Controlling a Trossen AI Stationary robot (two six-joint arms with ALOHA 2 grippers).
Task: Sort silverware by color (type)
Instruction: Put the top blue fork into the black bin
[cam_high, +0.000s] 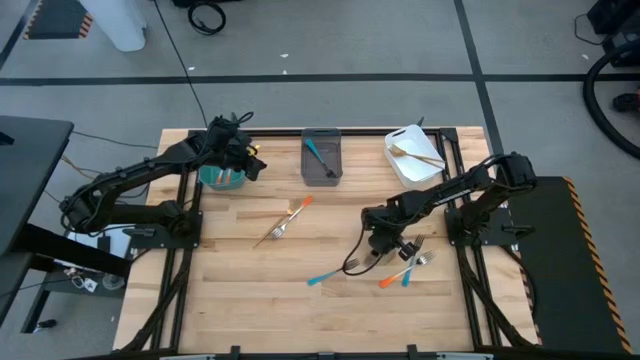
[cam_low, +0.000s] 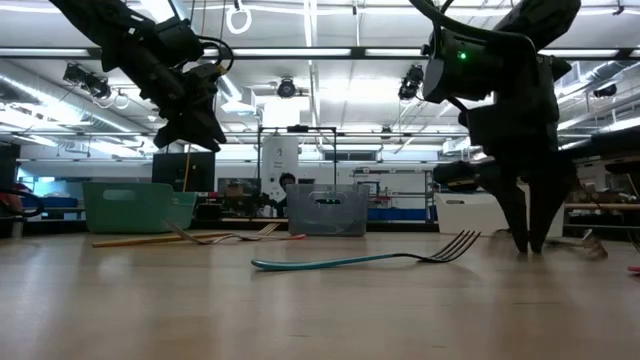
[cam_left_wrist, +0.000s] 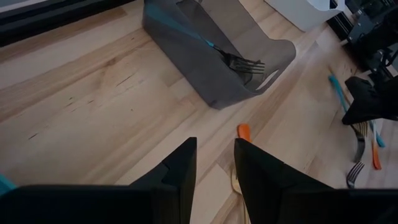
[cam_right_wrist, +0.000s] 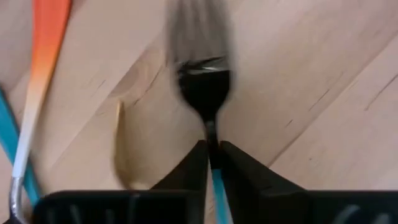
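Wooden table (cam_high: 250, 290), grey bin (cam_high: 322, 160), white bin (cam_high: 413, 156), scattered forks (cam_high: 284, 222)

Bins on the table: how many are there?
3, in a row along the far edge of the table: the teal bin on the left, the grey bin in the middle, the white bin on the right. None seems hidden.
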